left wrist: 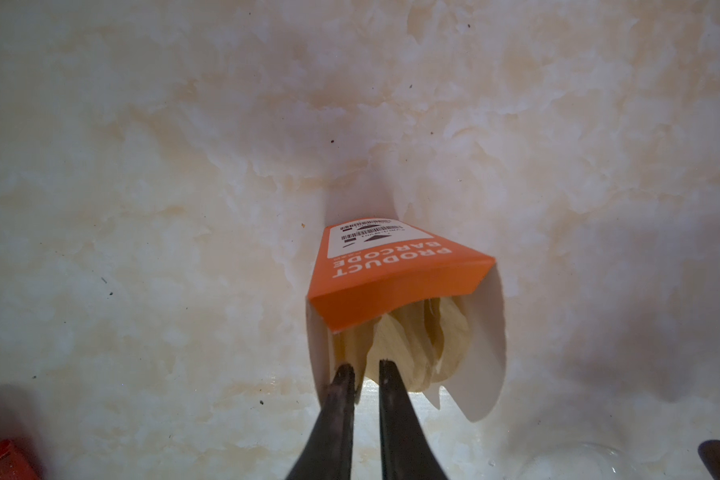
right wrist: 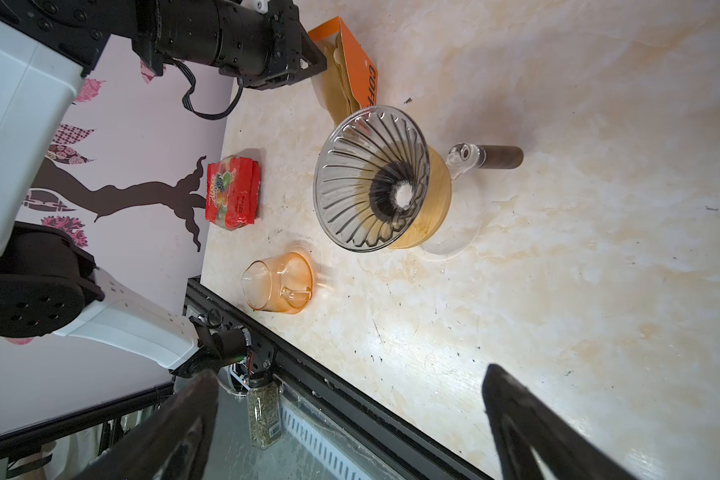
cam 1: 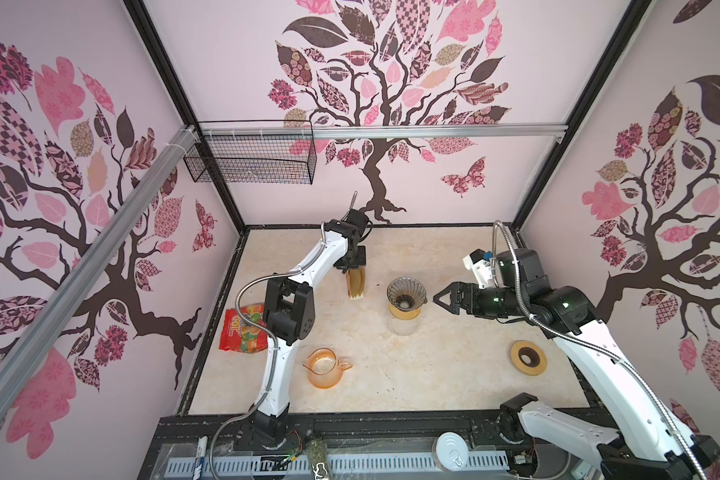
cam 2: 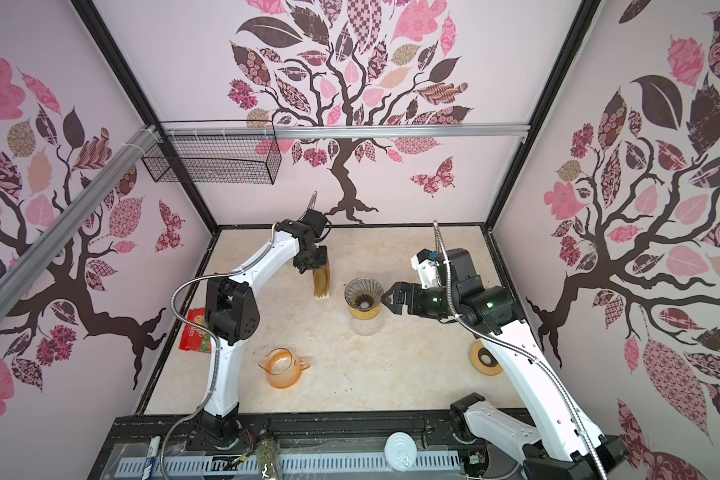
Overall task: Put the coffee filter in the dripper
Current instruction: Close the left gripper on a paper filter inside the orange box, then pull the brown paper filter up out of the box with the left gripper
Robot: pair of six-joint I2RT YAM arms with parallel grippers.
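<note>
Mid-frame, the left gripper (cam 1: 354,271) stood nearly closed about a coffee filter (left wrist: 400,345) edge, hold unconfirmed; pinching one sheet only, then lifting straight, was advisable; right gripper (right wrist: 350,372) stood open.

Tan coffee filters (cam 1: 358,281) stand upright in an orange box (cam 1: 356,295) at centre frame, just left of the upright ribbed glass dripper (cam 1: 406,291).
</note>
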